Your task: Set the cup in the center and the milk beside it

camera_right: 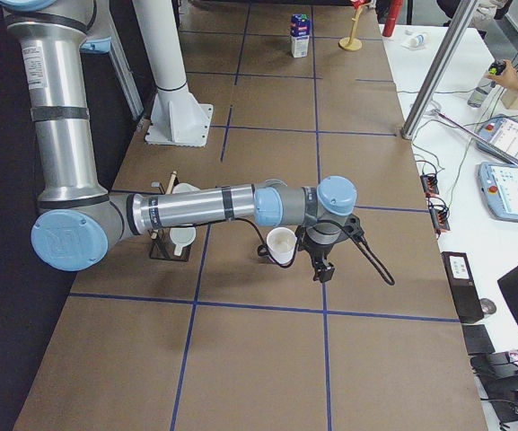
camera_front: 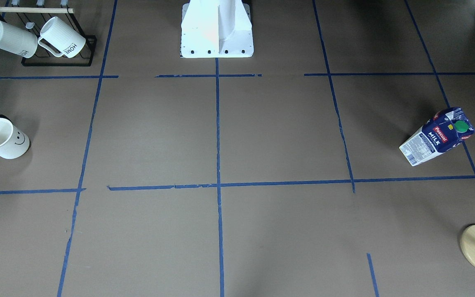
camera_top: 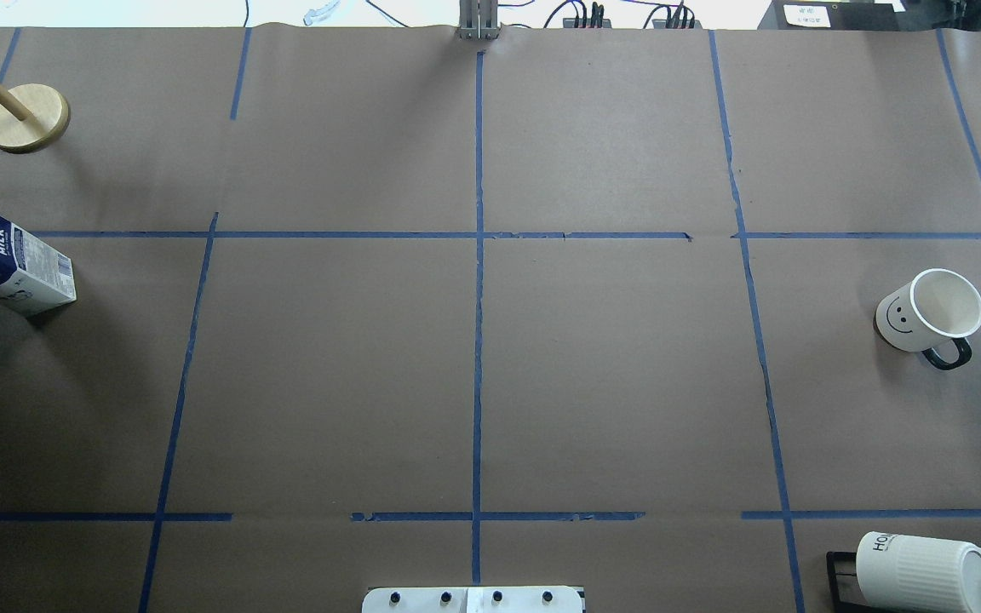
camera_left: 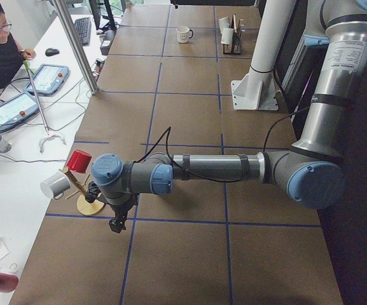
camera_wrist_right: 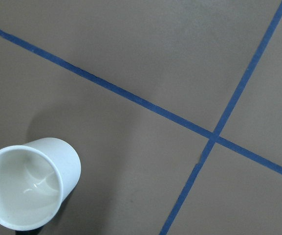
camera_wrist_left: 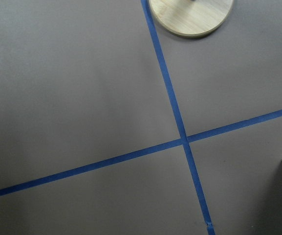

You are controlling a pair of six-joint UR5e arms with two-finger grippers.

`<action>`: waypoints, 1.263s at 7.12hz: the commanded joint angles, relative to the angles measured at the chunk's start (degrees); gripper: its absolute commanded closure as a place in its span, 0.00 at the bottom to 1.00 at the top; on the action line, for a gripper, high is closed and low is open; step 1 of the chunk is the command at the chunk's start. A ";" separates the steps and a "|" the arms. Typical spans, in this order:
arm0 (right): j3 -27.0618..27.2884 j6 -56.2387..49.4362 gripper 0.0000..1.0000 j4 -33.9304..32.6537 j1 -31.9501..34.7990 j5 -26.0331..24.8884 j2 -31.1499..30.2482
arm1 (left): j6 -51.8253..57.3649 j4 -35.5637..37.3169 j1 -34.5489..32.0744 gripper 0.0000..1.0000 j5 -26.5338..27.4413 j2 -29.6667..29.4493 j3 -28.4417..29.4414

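1. Your table cover [camera_top: 627, 383] is matt brown paper, crossed by blue tape [camera_top: 478, 383].
2. Your cup [camera_top: 929, 315] looks smooth and glossy white, like ceramic.
3. The milk [camera_front: 437, 138] is printed card; its green cap [camera_front: 462, 126] looks like plastic.
4. The stand base [camera_front: 474, 251] is pale, smooth wood.
5. The ribbed mugs [camera_front: 62, 37] hang on a rack [camera_front: 58, 65] of thin black wire.

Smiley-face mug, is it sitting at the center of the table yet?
No, the smiley-face mug stands upright near the right edge of the overhead view, well away from the table's center.
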 commanded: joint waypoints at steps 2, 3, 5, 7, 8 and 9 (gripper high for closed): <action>-1.49 -1.25 0.00 0.55 0.72 -0.18 0.16 | 0.11 4.88 1.14 0.00 2.18 -2.84 -0.57; -1.41 -0.73 0.00 2.12 0.72 -0.36 0.16 | 0.02 5.15 1.14 0.00 2.09 -2.59 -1.53; -1.49 0.68 0.00 2.48 0.72 -0.45 0.07 | -0.07 4.98 1.05 0.00 2.44 -1.71 -3.63; -1.40 -0.10 0.00 3.79 0.72 -0.36 -0.45 | -1.63 4.45 1.05 0.00 2.27 1.26 -3.91; -2.80 0.41 0.00 9.89 0.72 -0.36 -1.85 | -1.74 4.10 1.05 0.00 1.83 2.06 -4.43; -3.16 0.94 0.00 13.35 0.72 -0.10 -2.82 | -1.91 4.10 1.05 0.00 1.83 2.16 -5.13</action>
